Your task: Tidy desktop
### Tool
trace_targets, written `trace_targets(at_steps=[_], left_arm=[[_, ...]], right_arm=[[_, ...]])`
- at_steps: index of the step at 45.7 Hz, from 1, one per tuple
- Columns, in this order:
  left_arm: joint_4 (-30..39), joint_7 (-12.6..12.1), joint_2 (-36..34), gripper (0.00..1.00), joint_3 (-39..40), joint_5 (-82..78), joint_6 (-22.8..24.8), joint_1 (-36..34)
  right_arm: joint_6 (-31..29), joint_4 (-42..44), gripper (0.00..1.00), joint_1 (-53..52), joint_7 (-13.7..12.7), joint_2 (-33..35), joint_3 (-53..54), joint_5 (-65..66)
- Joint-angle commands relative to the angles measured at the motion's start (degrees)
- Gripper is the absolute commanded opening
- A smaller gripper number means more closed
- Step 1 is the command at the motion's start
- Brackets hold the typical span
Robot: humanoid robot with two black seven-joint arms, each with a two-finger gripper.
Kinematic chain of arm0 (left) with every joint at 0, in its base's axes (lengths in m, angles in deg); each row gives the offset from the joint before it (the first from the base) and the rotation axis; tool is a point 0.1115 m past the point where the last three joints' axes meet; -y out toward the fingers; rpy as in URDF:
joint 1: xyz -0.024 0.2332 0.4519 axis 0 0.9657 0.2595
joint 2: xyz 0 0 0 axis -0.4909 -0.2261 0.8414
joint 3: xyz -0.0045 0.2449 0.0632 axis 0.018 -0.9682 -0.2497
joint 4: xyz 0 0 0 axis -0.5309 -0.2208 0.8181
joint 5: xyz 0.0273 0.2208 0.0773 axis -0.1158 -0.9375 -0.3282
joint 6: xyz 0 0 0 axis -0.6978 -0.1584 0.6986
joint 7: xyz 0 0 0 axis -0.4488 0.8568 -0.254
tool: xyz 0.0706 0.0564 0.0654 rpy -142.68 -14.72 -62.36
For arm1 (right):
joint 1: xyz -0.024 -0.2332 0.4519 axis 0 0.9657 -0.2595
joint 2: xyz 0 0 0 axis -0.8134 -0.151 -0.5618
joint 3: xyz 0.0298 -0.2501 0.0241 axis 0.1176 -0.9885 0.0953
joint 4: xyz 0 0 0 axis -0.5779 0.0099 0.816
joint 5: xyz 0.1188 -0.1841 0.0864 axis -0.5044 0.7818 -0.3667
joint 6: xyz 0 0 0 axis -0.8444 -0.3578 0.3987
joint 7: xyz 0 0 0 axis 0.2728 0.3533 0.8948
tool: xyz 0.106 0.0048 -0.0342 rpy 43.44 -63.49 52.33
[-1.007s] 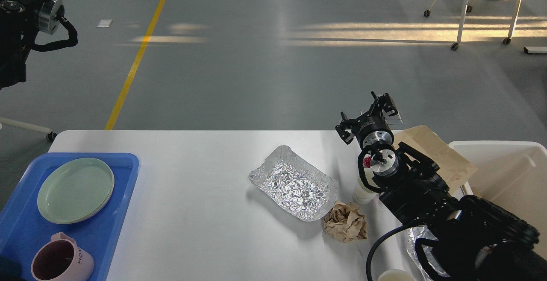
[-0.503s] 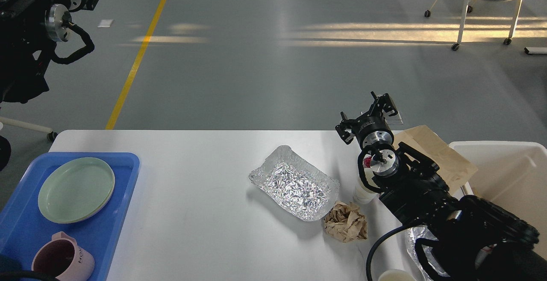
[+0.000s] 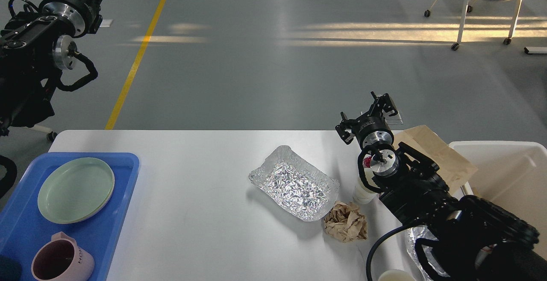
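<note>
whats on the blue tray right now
On the blue tray lie a pale green plate and, nearer me, a pink mug. The tray's near left corner runs out of view, and a dark teal thing shows only partly there; I can't see whatever lies under the plate.

Your left arm (image 3: 38, 54): black casing, silver disc joints, looped black cable. Your right arm (image 3: 431, 200): same black links, polished silver wrist rings, thick black cable curving below.
</note>
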Motion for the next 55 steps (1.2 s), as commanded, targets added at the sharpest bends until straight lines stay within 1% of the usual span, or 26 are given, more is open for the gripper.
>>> trace_targets(at_steps=[1,6,12,21,23,24,26,27,30,33,35,45,55], left_arm=[[0.00,2.19,-0.01,0.93,0.16,-0.01,0.00,3.29],[0.09,2.63,0.08,0.95,0.25,-0.01,0.09,4.52],[0.00,2.72,0.08,0.95,0.86,0.52,0.09,7.60],[0.00,2.81,0.95,0.95,7.18,0.17,0.09,12.69],[0.00,3.24,1.57,0.95,7.89,0.17,0.09,13.84],[0.00,3.77,1.58,0.95,8.16,0.17,0.09,14.45],[0.00,5.78,1.58,0.95,8.60,0.17,0.09,15.42],[0.00,7.80,1.66,0.95,8.60,0.25,0.09,16.12],[0.00,11.76,1.75,0.95,8.51,0.43,0.09,17.35],[0.00,14.40,2.01,0.95,8.60,0.52,0.00,18.93],[0.00,15.28,2.28,0.95,9.03,0.52,0.00,19.99],[0.00,15.55,4.21,0.95,14.04,0.52,0.09,22.72],[0.00,15.64,4.65,0.95,16.33,0.52,0.09,24.04]], right_arm=[[0.00,-0.01,1.00,0.00,0.00,0.00,0.00,0.00],[0.00,0.00,1.00,0.00,0.00,0.00,0.00,0.00],[0.00,-0.01,1.00,0.00,0.00,0.00,0.00,0.00],[0.00,-0.01,1.00,0.00,0.00,0.00,0.00,0.00],[0.00,-0.01,1.00,0.00,0.00,0.00,0.00,0.00],[0.00,-0.01,1.00,0.00,0.00,0.00,0.00,0.00],[0.00,-0.01,1.00,0.00,0.00,0.00,0.00,0.00],[0.00,-0.01,1.00,0.00,0.00,0.00,0.00,0.00],[0.00,-0.01,1.00,0.00,0.00,0.00,0.00,0.00],[0.00,-0.01,1.00,0.00,0.00,0.00,0.00,0.00],[0.00,-0.01,1.00,0.00,0.00,0.00,0.00,0.00],[0.00,-0.01,1.00,0.00,0.00,0.00,0.00,0.00],[0.00,-0.01,1.00,0.00,0.00,0.00,0.00,0.00]])
